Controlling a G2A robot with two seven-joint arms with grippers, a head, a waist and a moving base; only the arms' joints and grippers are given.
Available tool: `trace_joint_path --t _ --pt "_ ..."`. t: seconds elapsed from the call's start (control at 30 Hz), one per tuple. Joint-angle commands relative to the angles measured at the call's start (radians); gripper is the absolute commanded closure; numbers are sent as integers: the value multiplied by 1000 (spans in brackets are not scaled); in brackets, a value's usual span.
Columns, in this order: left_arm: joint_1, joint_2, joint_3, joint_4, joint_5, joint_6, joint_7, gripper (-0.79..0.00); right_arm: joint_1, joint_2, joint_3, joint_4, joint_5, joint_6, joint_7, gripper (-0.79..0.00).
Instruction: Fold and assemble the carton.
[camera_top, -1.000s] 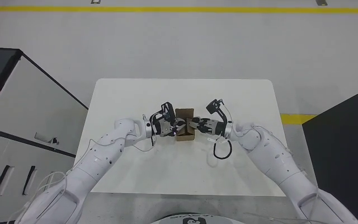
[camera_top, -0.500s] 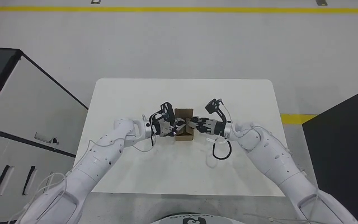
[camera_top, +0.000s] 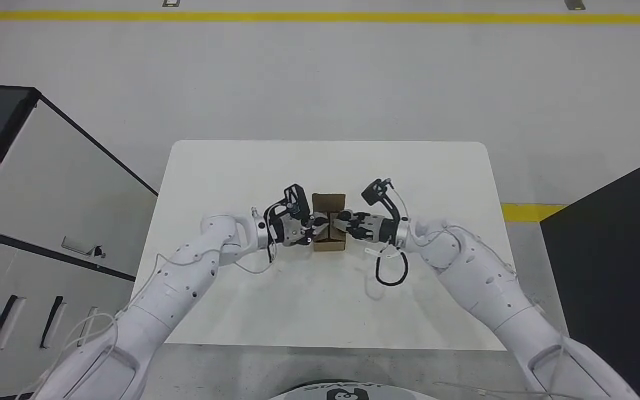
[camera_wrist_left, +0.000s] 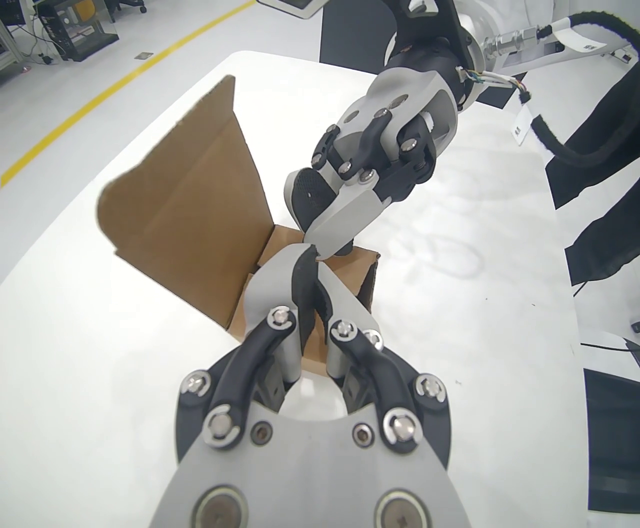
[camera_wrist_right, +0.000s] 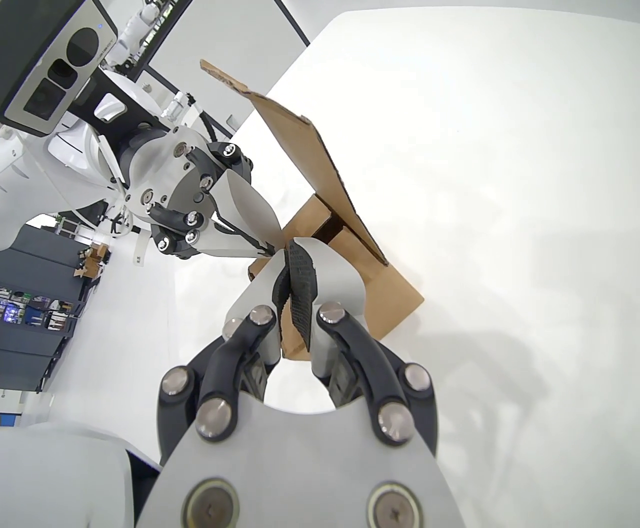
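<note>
Surface: white table (camera_top: 220, 180) with rounded corners, standing on a pale grey floor (camera_top: 100, 60).
Carton: a small brown carton (camera_top: 328, 205) sits on the table near its middle, between the two arms, with its top open.
Lid flap: one broad lid flap (camera_wrist_left: 190, 210) stands up from the carton's far wall, the side away from the robot, leaning a little outward.
Left end effector: the left end effector (camera_wrist_left: 311, 262) comes in from the carton's left side. Its fingers are pressed together on nothing, their tips reaching in over the carton, and brown board shows between the pads.
Right end effector: the right end effector (camera_wrist_right: 291, 260) comes in from the opposite side, and its fingers are shut on nothing, their tips reaching in past the carton's right wall.
Tips: above the open top the two end effectors meet almost point to point; whether they touch cannot be told.
Cable: a black cable (camera_top: 388, 272) hangs in a loop over the table just beside the right forearm.
Floor line: a yellow line (camera_top: 320, 16) runs across the floor well beyond the table.
Cabinet: a dark-topped cabinet (camera_top: 30, 130) stands off the table's left side.
</note>
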Motion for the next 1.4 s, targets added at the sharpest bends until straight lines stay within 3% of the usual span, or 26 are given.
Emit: trace_joint_path --t 0.0,0.63,0.9,0.93,0.97,1.0,1.17,1.37 --pt "1 -1 -1 2 -2 0 -2 0 1 -1 -1 3 -1 1 0 0" --pt "6 -6 -14 -4 0 4 -13 0 -14 0 22 -2 11 -15 3 0" --pt "25 4 -49 -57 15 7 0 0 -48 16 75 -30 74 -99 -3 -18" --pt "30 6 -55 -66 16 6 3 -77 -54 20 87 -30 93 -118 5 -360" --pt "36 9 -62 -74 17 6 3 -305 -59 25 99 -31 107 -134 16 -683" --pt "42 11 -69 -84 18 6 3 -767 -68 29 111 -34 133 -154 24 -785" --pt "72 25 -103 -148 26 -19 -12 -785 -84 41 136 -41 189 -202 62 -785" --pt "72 25 -103 -148 26 -19 -12 -785 -84 41 136 -41 189 -202 62 -785"
